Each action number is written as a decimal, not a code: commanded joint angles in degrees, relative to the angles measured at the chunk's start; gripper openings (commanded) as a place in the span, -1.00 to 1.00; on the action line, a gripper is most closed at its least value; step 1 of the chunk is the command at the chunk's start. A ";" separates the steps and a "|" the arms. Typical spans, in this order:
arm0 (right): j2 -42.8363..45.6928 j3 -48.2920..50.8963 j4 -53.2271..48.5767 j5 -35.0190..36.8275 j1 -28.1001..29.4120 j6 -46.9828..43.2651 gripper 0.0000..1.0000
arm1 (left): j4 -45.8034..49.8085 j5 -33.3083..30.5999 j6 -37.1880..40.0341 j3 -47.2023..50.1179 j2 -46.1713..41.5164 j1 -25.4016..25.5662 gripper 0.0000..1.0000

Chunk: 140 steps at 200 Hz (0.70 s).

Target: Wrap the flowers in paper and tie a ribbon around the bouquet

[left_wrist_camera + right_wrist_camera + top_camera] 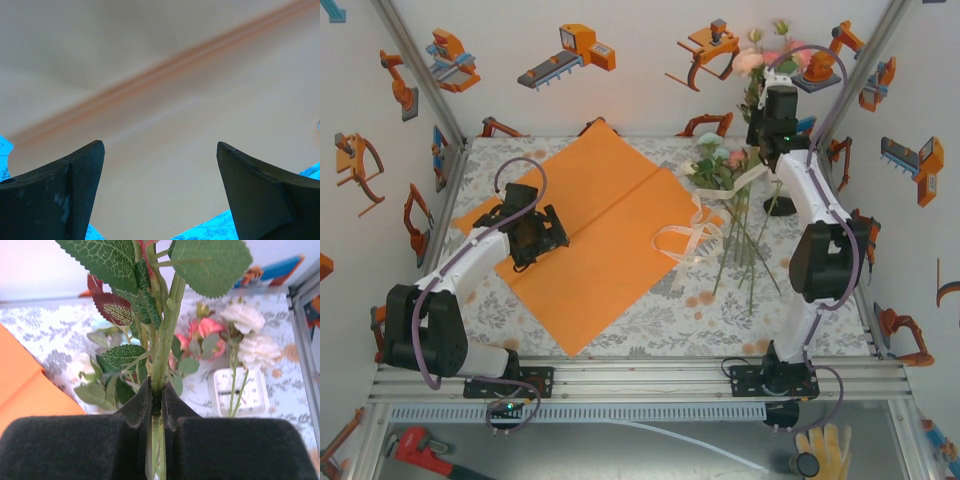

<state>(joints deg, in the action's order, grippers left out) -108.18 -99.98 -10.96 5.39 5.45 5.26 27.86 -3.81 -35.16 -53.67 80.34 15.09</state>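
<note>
Black right pincer (157, 390) is clamped on a green stem (167, 330) of the flowers (725, 165), aloft at the far right. Other stems lie just right of the paper (610, 230), with the ribbon (685, 240) at its right edge. Left pincer (160, 147) gapes wide, empty, over the paper's left part.

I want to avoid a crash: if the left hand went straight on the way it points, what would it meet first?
Most likely the orange paper: the open left hand points straight at it, with nothing between, though depth is unclear.
</note>
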 commanded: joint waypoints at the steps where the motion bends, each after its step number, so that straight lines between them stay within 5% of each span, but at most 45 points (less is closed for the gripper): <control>1: 2.13 -0.08 8.84 -0.76 0.76 -2.56 -1.00 | 1.32 -0.21 0.91 -1.87 -1.56 0.44 0.71; 41: 4.15 -11.86 3.44 0.97 2.03 -4.75 -1.00 | 2.69 -0.03 1.56 -2.97 -2.80 0.46 0.71; 86: -2.25 -41.58 -27.57 -0.81 7.79 3.56 -1.00 | 4.08 1.69 2.10 -3.91 -8.59 0.26 0.72; 117: -2.79 -40.66 -30.15 -2.61 15.01 14.49 -1.00 | 7.02 0.85 2.74 -5.84 -14.58 0.12 0.75; 140: -3.44 -32.48 -18.43 -5.21 20.45 21.33 -1.00 | 7.83 0.19 3.37 -5.71 -19.36 0.21 0.77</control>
<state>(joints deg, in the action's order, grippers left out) -107.66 -140.90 -33.43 3.68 20.88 15.77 32.62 -3.14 -33.80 -57.98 65.87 15.25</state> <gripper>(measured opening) 0.104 0.873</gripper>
